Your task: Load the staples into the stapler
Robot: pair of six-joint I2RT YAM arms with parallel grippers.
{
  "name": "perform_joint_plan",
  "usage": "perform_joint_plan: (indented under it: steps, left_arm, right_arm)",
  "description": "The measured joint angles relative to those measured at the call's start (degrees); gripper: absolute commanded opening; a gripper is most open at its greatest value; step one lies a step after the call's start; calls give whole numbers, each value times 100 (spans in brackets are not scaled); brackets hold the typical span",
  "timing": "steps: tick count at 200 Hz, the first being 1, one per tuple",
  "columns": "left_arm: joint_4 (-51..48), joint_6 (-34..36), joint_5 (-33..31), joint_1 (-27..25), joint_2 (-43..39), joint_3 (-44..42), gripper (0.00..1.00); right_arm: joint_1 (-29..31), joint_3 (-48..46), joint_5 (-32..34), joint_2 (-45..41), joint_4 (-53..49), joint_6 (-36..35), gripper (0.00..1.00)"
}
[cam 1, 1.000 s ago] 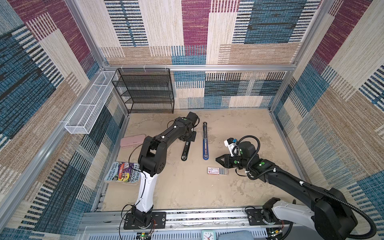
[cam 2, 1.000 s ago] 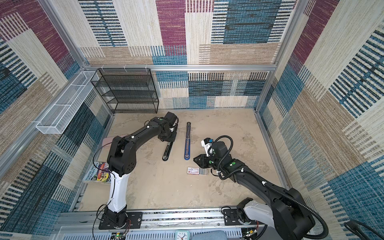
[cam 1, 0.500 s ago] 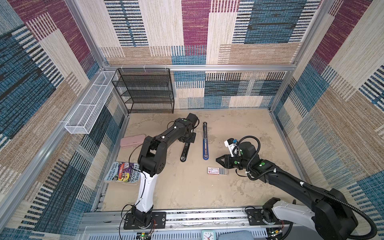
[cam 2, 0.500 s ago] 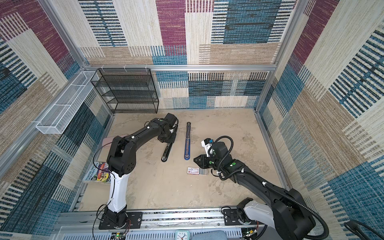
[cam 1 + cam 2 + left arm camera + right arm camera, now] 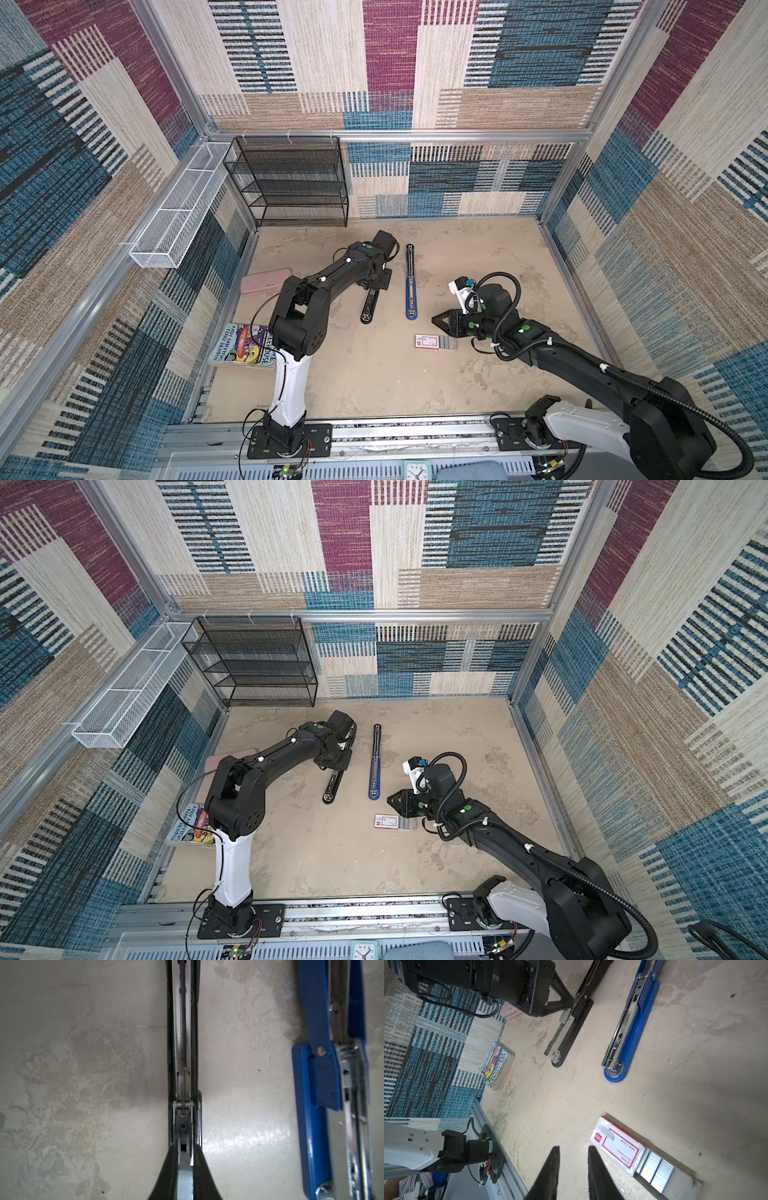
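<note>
Near parted right fingers (image 5: 553,1164): tray (image 5: 684,1188) of staples (image 5: 654,1169) half out of box (image 5: 616,1147); left fingers (image 5: 171,1160) hold a strip of staples at open black stapler (image 5: 182,1032).

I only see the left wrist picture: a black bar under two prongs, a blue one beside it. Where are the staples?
Observer: One strip is between those prongs; the other staples lie in a grey tray slid partly out of a white box, near the blue stapler's rounded end.
Visitor: Is anything holding them?
Observer: Not those in the tray. The right gripper hovers by the box, jaws apart, empty.
Visitor: Anything else around?
Observer: A pink case and a book lie at the table's left edge.
</note>
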Motion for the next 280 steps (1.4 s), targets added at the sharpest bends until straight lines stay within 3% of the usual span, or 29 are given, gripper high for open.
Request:
perform_joint_plan:
  steps: [280]
  left_arm:
    - [586,83,-479,-79,-164,-264,1]
  right_arm:
    - [0,2,0,15,-2,-4,28]
